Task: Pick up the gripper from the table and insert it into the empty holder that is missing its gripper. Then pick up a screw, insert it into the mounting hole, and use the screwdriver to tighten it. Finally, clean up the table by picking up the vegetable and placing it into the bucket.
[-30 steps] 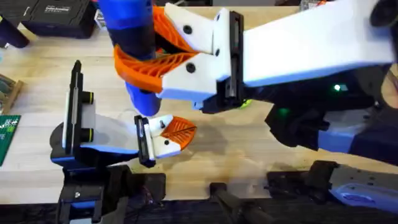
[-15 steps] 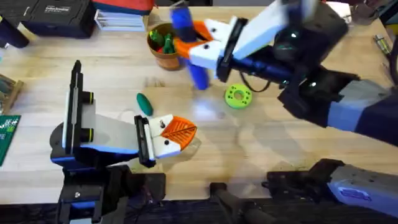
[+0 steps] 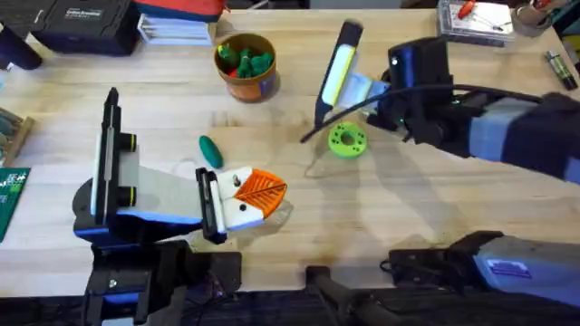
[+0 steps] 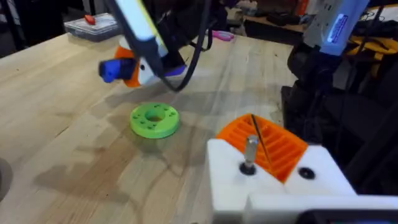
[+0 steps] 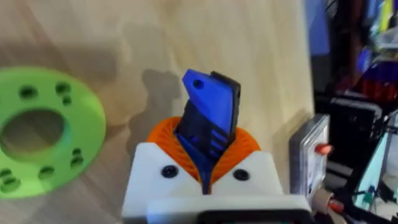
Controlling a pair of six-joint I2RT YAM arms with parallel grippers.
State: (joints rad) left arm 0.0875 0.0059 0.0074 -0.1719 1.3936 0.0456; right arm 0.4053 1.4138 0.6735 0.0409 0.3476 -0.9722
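Note:
My right gripper [image 5: 205, 146] is shut on the bright blue screwdriver [image 5: 208, 115], low over the table beside a lime-green disc [image 3: 347, 140]. From the left wrist view the right gripper [image 4: 135, 67] shows with the screwdriver's blue end [image 4: 111, 70] sticking out. My left gripper [image 3: 261, 192] rests near the front, white with orange pads closed together on nothing. A metal screw [image 4: 249, 149] stands in its mounting hole. The dark green vegetable [image 3: 210, 151] lies on the table just behind the left gripper. The orange-brown bucket [image 3: 245, 65] stands at the back and holds toy vegetables.
A black case [image 3: 77, 23] and a stack of flat items [image 3: 177, 25] sit at the back left. A clear parts box [image 3: 476, 18] is at the back right, and a green circuit board [image 3: 9, 199] at the left edge. Bare wood lies between disc and front edge.
The right arm has gone from close under the camera away to the back right and down beside the lime-green disc, carrying the screwdriver. The left arm has not moved.

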